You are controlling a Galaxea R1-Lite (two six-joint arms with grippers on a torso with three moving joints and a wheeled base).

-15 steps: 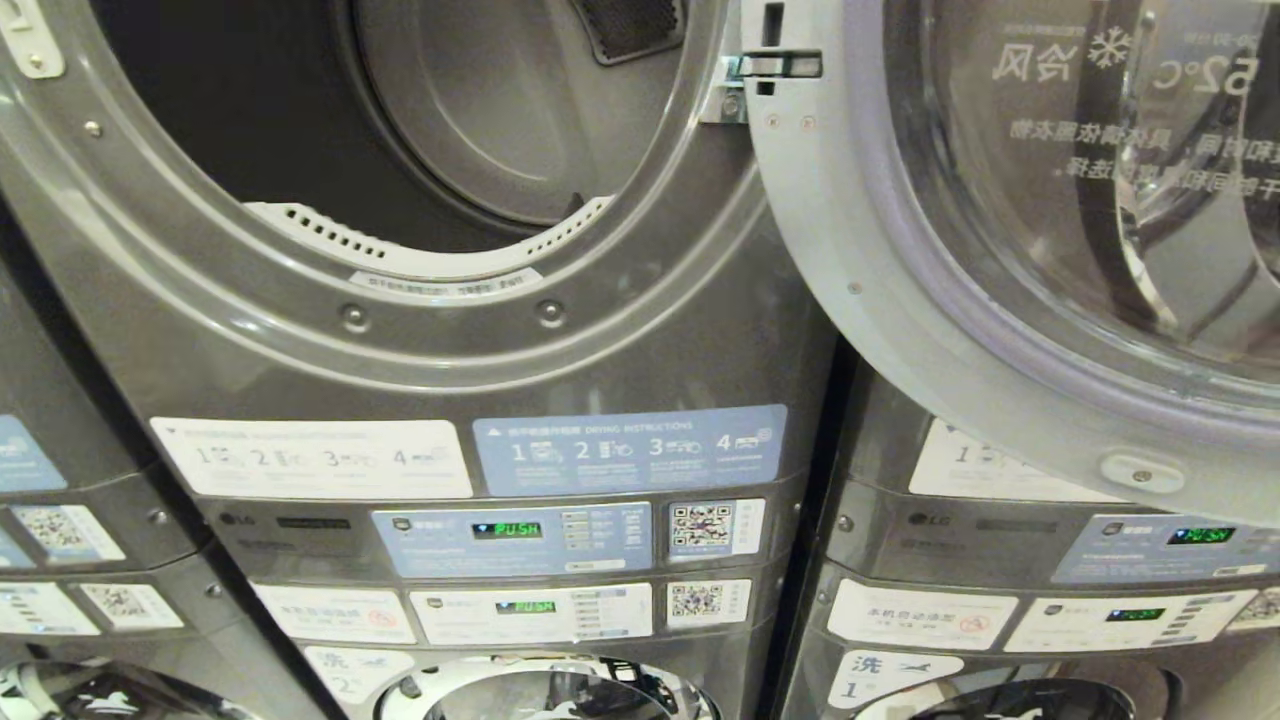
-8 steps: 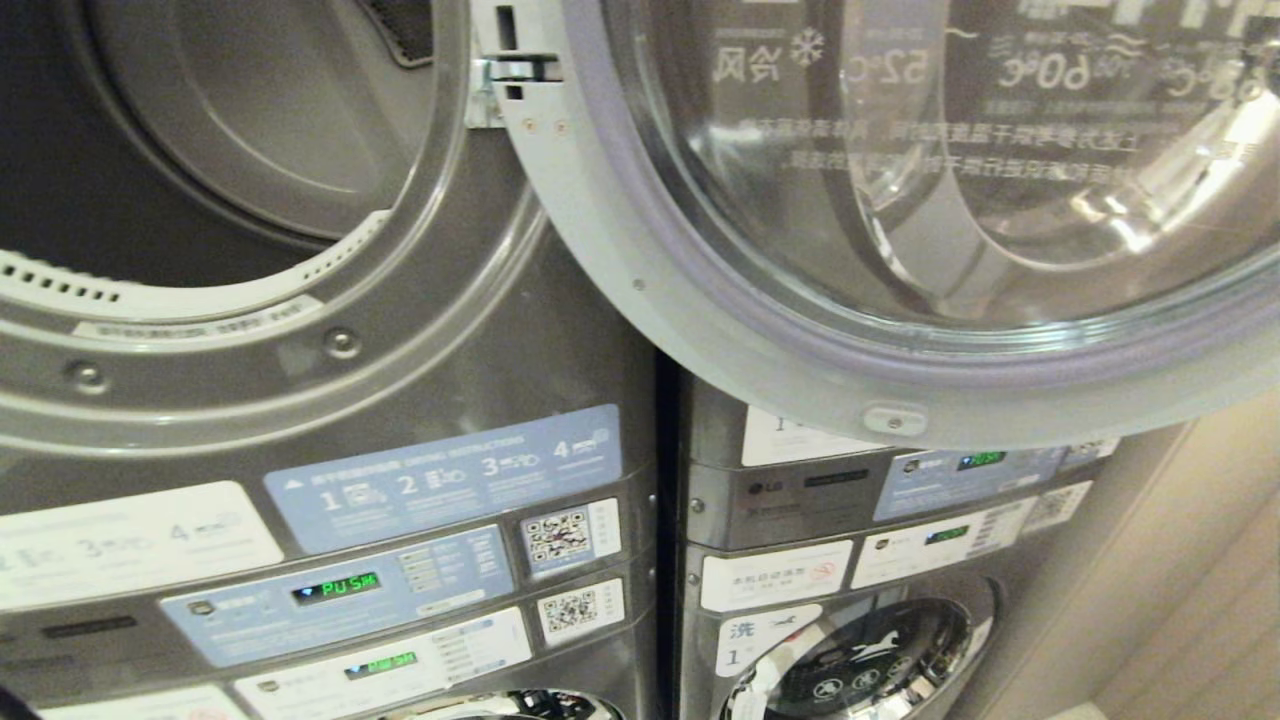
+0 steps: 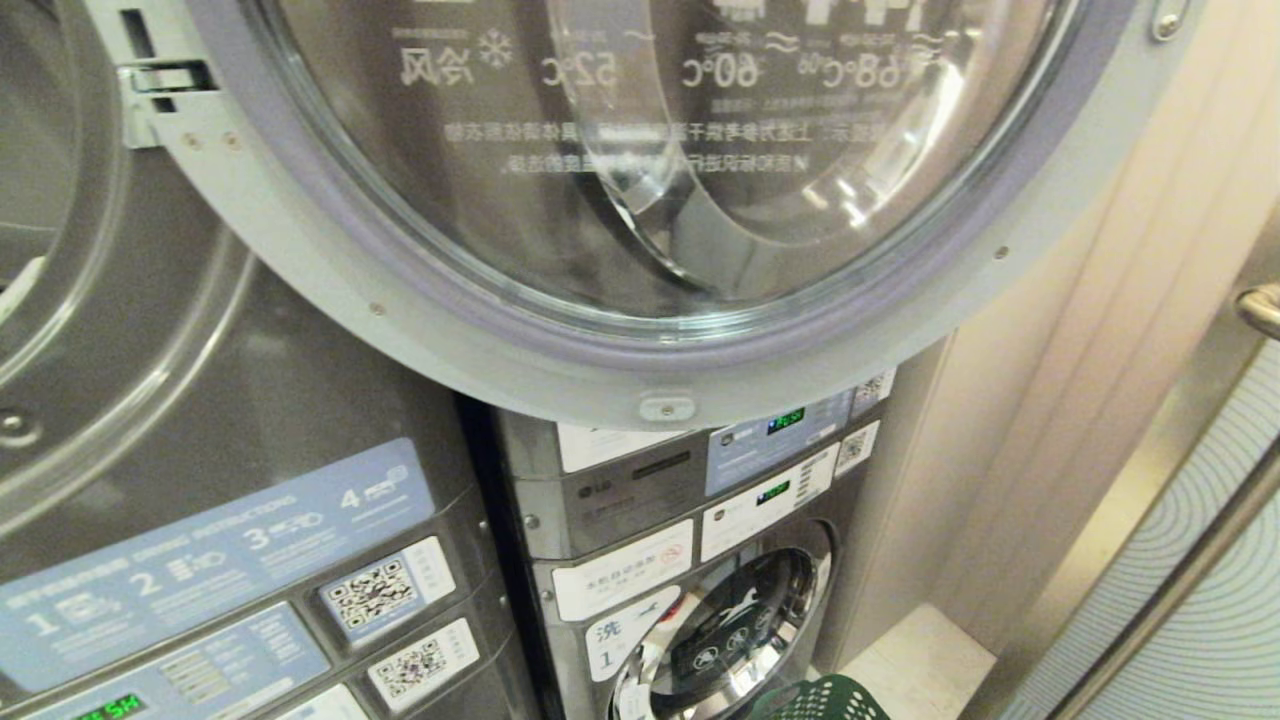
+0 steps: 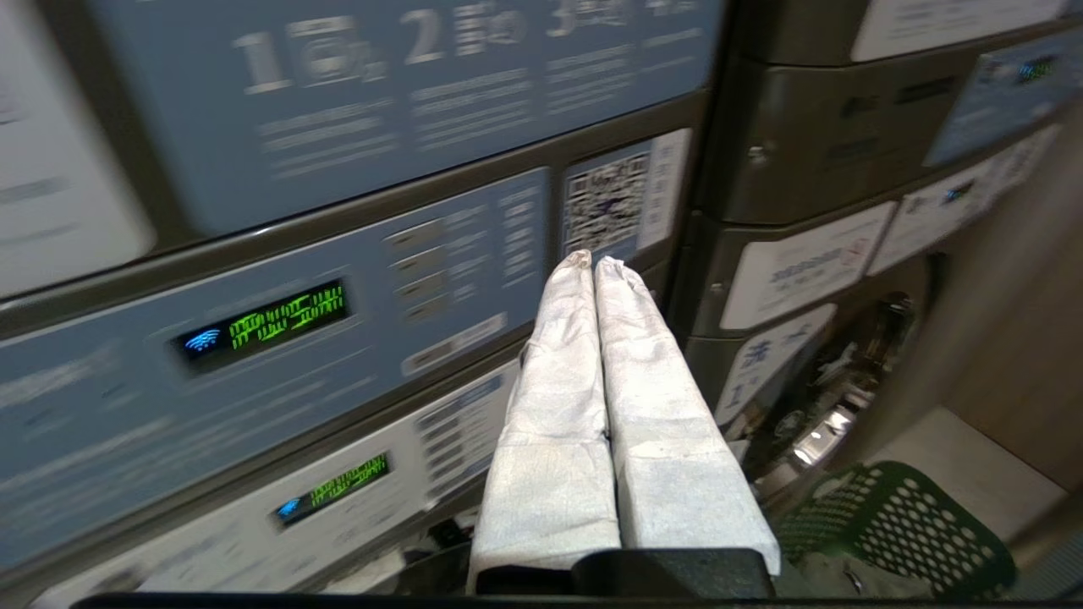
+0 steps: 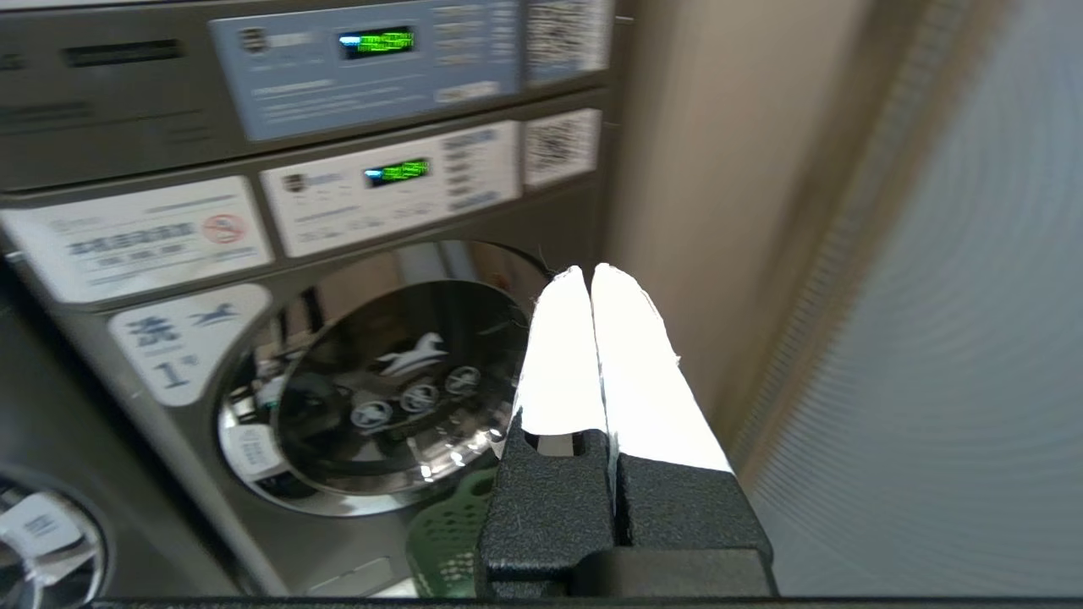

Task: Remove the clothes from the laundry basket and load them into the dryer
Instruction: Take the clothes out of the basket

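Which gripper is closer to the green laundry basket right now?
Hard to call; neither is at it. The left gripper points at the control panel, the green laundry basket low beside it. The right gripper faces the washer door, basket below.

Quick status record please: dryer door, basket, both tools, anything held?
dryer door: swung open, fills the top of the head view
laundry basket: green, on the floor by the lower right washer
left tool: shut, empty, pointing at the control panel
right tool: shut, empty, in front of the lower right washer
clothes: none gripped; basket contents unclear
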